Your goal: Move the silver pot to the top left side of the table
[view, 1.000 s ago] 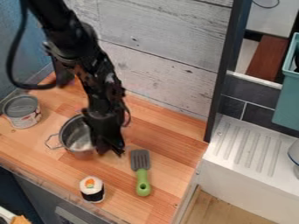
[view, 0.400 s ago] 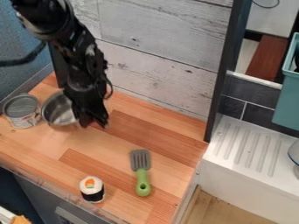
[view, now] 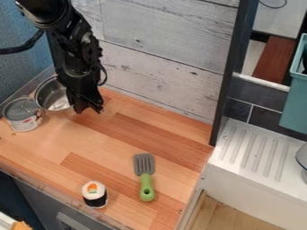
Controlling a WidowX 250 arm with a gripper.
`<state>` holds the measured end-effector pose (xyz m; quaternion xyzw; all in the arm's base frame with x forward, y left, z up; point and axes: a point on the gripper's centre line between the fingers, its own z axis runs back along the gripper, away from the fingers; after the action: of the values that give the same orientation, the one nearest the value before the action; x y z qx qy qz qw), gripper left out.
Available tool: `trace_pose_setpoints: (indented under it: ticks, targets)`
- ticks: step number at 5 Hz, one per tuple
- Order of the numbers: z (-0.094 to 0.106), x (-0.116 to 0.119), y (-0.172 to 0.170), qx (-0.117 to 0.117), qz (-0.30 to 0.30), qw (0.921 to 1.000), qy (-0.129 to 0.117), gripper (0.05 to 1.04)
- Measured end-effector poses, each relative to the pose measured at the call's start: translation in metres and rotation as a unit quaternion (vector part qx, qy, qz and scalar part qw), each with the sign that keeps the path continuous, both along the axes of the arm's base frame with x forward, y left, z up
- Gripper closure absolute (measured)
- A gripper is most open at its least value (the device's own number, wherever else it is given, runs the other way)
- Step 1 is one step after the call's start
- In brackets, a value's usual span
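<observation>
We have the pincer [view: 88,108] pinching the silver pot [view: 51,96] at its right side, near the can [view: 23,116].

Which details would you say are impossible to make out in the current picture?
Camera view:
- Pot's right side: hidden by the gripper.
- Print on the can: too small and blurred.
- Bin's far side: cut off by the right edge.
- Orange item: cut off by the bottom edge.
</observation>
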<state>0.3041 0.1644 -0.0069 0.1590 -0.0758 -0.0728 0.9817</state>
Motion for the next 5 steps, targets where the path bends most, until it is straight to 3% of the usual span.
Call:
trace_pose_setpoints:
  ticks: [3,5]
  targets:
    - [-0.032,0.029,0.006,0.003,-0.021,0.9996,0.018,1.011]
    - [-0.040,0.034,-0.001,0.008,-0.035,0.9986,0.039,0.984]
